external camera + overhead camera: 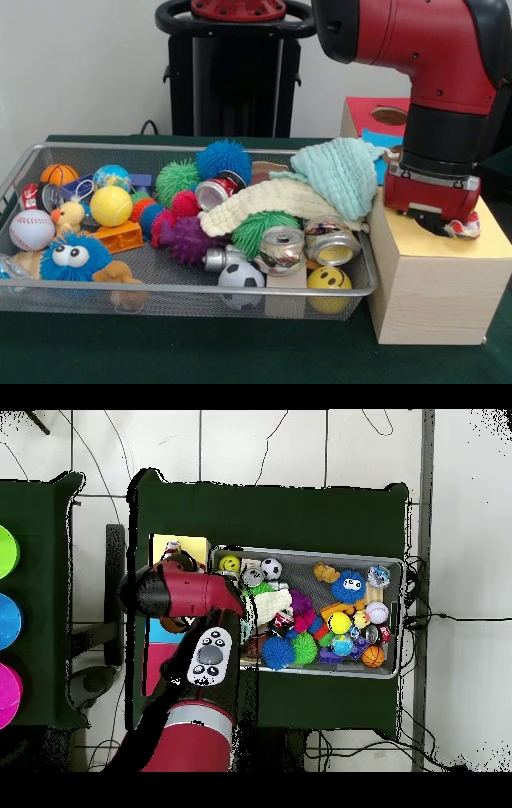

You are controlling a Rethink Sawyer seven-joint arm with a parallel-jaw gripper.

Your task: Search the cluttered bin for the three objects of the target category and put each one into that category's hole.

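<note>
The wire mesh bin (160, 290) is full of toys; it also shows in the overhead view (310, 552). The arm's red wrist (432, 192) stands low over the top of the yellow-faced wood box (488, 240), right of the bin. The gripper under the wrist is hidden, and so is most of the hole. A scrap of white cloth with coloured dots (466, 229) sticks out from under the wrist on the box top. I cannot make out any other dotted cloth in the bin. In the overhead view the arm (190, 594) covers part of the yellow box (180, 546).
A mint-green cloth (340, 172) and a cream knit cloth (264, 204) drape over the bin's right end. Spiky balls, cans (282, 248), a soccer ball (241, 276) and a smiley ball (329, 278) fill the bin. The blue-faced box (382, 140) and the red-faced box (372, 112) stand behind the yellow one.
</note>
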